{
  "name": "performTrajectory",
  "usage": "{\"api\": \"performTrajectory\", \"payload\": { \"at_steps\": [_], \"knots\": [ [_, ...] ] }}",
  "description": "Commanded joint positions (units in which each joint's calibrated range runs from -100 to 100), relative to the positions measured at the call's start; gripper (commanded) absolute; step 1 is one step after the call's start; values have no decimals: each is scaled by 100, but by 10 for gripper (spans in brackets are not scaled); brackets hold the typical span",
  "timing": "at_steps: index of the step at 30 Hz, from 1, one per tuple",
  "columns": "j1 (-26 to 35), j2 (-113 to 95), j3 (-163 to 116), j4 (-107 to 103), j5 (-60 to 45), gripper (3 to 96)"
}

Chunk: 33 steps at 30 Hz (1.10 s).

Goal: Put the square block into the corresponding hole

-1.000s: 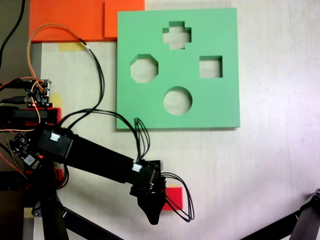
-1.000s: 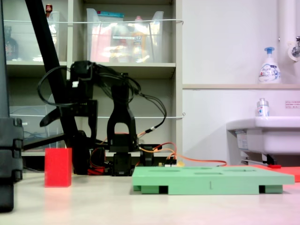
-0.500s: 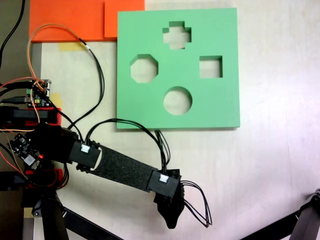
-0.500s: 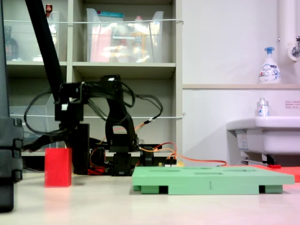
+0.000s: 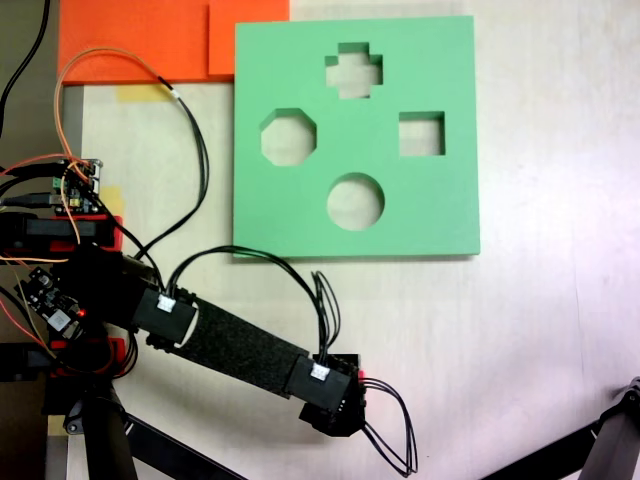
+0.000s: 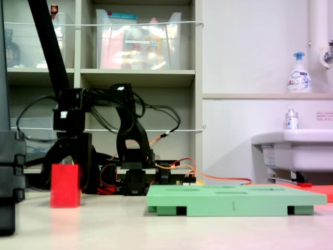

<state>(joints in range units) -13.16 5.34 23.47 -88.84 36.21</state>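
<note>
Hanging straight down over the square block [image 6: 65,186], the end effector [image 6: 67,165] is pointing at the surface near the bottom of the first exterior view, where the wrist housing [image 5: 330,398] is covering the cube almost wholly; only a sliver of red is peeking out at its right edge. In the second exterior view the dark fingers are reaching down around the top of the block, but whether they are pressing on it or standing clear of its sides cannot be told from either camera. The block is sitting upright on the pale surface [image 5: 540,330], well apart from the green foam board [image 5: 300,215], which is lying flat toward the first exterior view's top. The corresponding hole [image 5: 421,134] is showing on the board's right side in that view, with the cross cutout [image 5: 353,70], the octagonal cutout [image 5: 288,137] and the round cutout [image 5: 355,201] around it. Judging by its look, the cube is seeming light, soft foam with matte, non-slippery faces, likely giving a little under squeeze; taking it on two opposite flat sides, near the upper half, should be keeping it square for a snug drop. Orange foam sheets [image 5: 140,40] are lying at the top left corner.
</note>
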Motion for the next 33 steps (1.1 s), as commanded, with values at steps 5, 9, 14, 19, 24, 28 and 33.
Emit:
{"api": "performTrajectory", "payload": {
  "at_steps": [5, 9, 14, 19, 24, 28, 33],
  "knots": [
    [-78, 53, 96, -885, 29, 383],
    [-83, -3, 106, -1116, 132, 242],
    [-63, -212, 116, -1116, 190, 203],
    [-10, -464, 136, -1116, 234, 201],
    [73, -1064, 146, -1116, 430, 158],
    [234, -1804, 176, -1116, 713, 156],
    [747, -2419, 744, -1116, 1231, 158]
  ]
}}
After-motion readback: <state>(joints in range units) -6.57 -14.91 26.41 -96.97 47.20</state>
